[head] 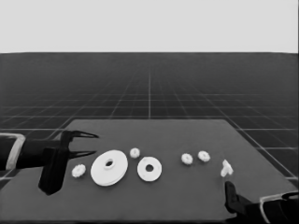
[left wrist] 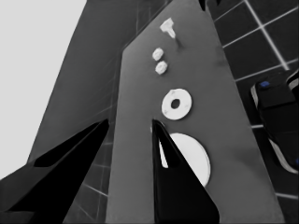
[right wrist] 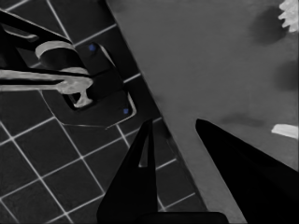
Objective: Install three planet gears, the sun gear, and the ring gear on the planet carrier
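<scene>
you're starting fresh: smaller round part [head: 149, 169] lying bare at centre, gears scattered. left gripper [head: 88, 144] waiting wide at nine o'clock, right gripper [head: 230, 189] parked spread at five. grab squarely across a gear's teeth.

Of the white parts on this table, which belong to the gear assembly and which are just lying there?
Belong to the job:
- larger white round part
- smaller white round part with wide hole
- four small white toothed gears

Lying about:
- thin white piece, near the table's right edge

Both arms wait, holding nothing.
</scene>
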Robot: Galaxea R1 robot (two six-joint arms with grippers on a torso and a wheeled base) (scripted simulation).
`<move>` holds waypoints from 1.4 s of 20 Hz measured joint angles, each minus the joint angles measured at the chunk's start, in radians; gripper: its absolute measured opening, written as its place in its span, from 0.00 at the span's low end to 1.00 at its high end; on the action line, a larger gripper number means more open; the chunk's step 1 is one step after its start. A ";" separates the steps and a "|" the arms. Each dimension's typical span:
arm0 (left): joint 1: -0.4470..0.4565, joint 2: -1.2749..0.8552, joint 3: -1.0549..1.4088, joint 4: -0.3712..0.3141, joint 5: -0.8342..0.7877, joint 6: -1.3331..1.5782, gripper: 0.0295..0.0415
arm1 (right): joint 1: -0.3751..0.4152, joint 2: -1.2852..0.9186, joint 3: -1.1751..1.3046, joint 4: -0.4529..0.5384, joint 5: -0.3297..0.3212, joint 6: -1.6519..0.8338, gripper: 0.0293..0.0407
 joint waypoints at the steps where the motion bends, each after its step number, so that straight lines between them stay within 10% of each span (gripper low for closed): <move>1: 0.071 -0.003 0.071 -0.073 0.049 -0.003 0.00 | -0.054 0.014 0.053 0.076 0.023 -0.003 0.00; 2: 0.045 -0.002 0.043 -0.044 0.030 -0.002 0.01 | -0.034 0.008 0.029 0.045 0.014 -0.002 0.13; 4: 0.020 -0.001 0.015 -0.015 0.011 -0.001 0.43 | -0.015 0.003 0.008 0.016 0.004 -0.001 0.66; 5: 0.231 -0.050 -0.097 0.308 0.315 -0.484 0.78 | -0.011 0.002 0.003 0.009 0.003 0.000 0.76; 6: 0.304 0.063 -0.280 0.257 0.584 -0.877 0.92 | -0.009 0.001 0.001 0.006 0.001 0.000 0.79; 8: 0.332 0.248 -0.626 -0.014 0.719 -1.100 0.80 | -0.007 0.000 -0.002 0.002 0.000 0.000 0.81; 12: 0.347 0.356 -0.886 -0.165 0.755 -1.133 0.75 | -0.006 0.000 -0.003 0.001 0.000 0.000 0.81; 24: 0.556 0.451 -1.071 -0.053 0.600 -1.097 0.75 | -0.006 0.000 -0.003 0.000 0.000 0.000 0.81; 26: 0.557 0.451 -1.072 -0.052 0.600 -1.097 0.15 | -0.006 0.000 -0.003 0.000 0.000 0.000 0.81; 28: 0.557 0.451 -1.072 -0.052 0.600 -1.096 0.14 | -0.006 0.000 -0.003 0.000 0.000 0.000 0.81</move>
